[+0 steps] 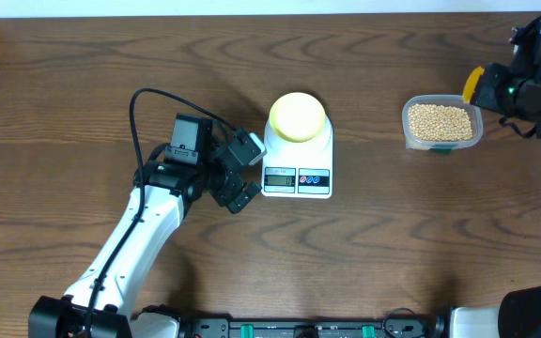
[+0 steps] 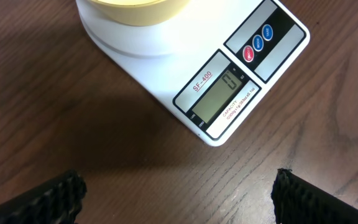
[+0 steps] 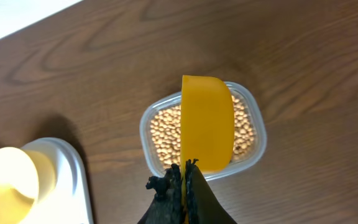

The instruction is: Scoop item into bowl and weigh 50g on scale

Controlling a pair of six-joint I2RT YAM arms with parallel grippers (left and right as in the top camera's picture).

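The scale (image 2: 166, 68) is labelled "SF-400"; its display (image 2: 219, 94) shows 0.

Even, bright overhead light, soft shadows (wrist views slightly soft)

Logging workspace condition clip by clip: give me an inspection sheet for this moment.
Surface: brown wood-grain table, no spills seen.
Job's things: pale yellow bowl sits on the white scale and looks empty; display reads 0; beans fill the clear container.
Clutter: nothing seen.
Grippers: left claw open, beside the scale, not touching it; right claw shut on the yellow scoop, above the container.
Cables: one black cable loops by the left arm.
Surroundings: pale strip beyond the table's far edge.
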